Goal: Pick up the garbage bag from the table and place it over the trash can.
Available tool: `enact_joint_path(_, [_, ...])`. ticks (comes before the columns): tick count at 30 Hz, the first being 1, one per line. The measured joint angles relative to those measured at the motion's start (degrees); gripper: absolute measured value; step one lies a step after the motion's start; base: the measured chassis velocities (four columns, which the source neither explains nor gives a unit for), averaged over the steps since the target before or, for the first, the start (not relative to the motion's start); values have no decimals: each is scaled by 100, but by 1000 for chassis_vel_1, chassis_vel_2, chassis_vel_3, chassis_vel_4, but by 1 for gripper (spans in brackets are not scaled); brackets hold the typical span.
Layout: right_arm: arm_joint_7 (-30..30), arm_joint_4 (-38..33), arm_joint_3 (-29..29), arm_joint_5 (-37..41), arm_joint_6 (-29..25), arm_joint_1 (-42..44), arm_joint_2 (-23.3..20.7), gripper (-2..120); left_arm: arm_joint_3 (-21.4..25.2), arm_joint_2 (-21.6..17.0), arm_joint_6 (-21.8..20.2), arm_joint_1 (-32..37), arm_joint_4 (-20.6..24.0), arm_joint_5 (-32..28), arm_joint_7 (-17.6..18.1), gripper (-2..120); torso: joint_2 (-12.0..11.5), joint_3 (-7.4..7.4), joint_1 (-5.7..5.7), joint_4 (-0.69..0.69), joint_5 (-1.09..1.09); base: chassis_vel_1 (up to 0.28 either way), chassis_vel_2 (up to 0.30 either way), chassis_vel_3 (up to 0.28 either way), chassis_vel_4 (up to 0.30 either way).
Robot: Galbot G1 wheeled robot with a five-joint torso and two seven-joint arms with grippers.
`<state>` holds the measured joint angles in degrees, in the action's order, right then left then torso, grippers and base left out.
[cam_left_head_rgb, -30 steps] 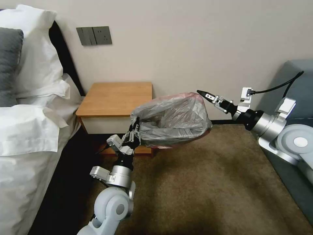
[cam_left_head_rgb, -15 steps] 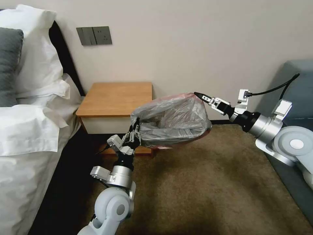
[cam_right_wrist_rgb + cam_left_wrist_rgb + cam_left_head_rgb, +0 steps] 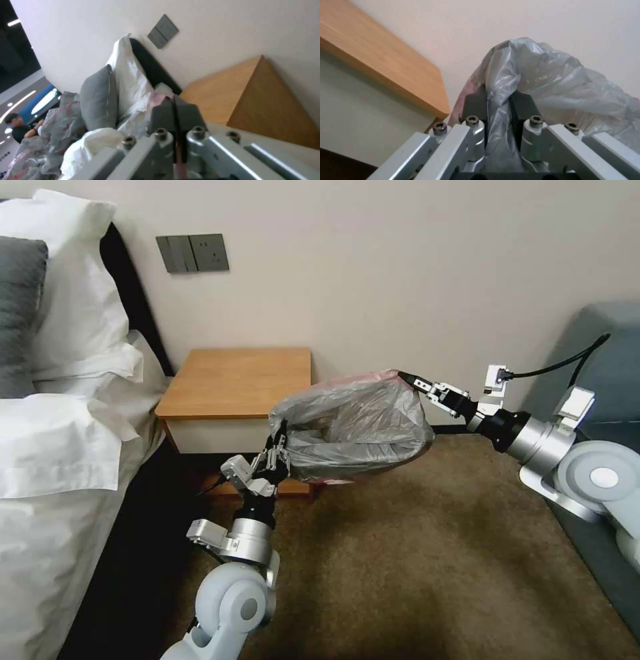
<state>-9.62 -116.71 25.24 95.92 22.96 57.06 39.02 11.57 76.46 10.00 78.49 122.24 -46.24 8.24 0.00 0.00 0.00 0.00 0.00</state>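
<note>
**K:** Right of the table [image 3: 237, 380], off the floor: garbage bag [image 3: 353, 427] is stretched between both grippers, mouth open toward the head camera. It hangs over the brown carpet [image 3: 413, 553], its near-left end overlapping the table's front corner in the head view.

**M:** Left gripper [image 3: 275, 450]?

**K:** Clamped on the bag's lower-left edge. Left wrist view shows a pleat of grey plastic pinched between the two black fingers [image 3: 475, 103], the rest billowing up past the fingertips.

**M:** Right gripper [image 3: 408, 379]?

**K:** At the bag's upper-right corner, by the pinkish rim. Right wrist view has the fingers [image 3: 163, 116] pressed together with a thin pink strip of bag edge in the seam. So closed on the bag too.

**M:** Heights?

**K:** Right end is higher than the left; bag slopes down toward the left gripper. Table top is bare. Bed [image 3: 60, 447] is left of the table, well apart from the bag.

**M:** Trash can?

**K:** Can't locate it.
</note>
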Motion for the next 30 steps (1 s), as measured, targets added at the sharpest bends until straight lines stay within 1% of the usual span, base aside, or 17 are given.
enact_joint_path(11, [148,-18,9,138,-69,-57,159,0,-47,9,-10,10,-11,33,-16,10,0,0,0,0,0,0,0,0,0])
enact_joint_path(14, [244,-12,-6,202,-89,-104,222,0,-60,9,-11,19,-14,64,-37,10,0,0,0,0,0,0,0,0,0])
enact_joint_path(17, [541,45,-77,328,-101,-211,264,0,-70,9,-8,37,-17,119,-96,10,0,0,0,0,0,0,0,0,0])
enact_joint_path(18, [541,45,-77,328,-101,-211,264,0,-70,9,-8,37,-17,119,-96,10,0,0,0,0,0,0,0,0,0])
enact_joint_path(21, [910,172,-173,331,-87,-346,238,0,-71,5,-1,42,-6,124,-114,10,0,0,0,0,0,0,0,0,0])
enact_joint_path(23, [965,224,-189,321,-68,-376,206,0,-69,3,2,42,5,118,-115,10,0,0,0,0,0,0,0,0,0])
enact_joint_path(30, [816,473,-243,147,55,-389,-4,0,-37,15,-3,30,14,-73,-117,10,0,0,0,0,0,0,0,0,0])
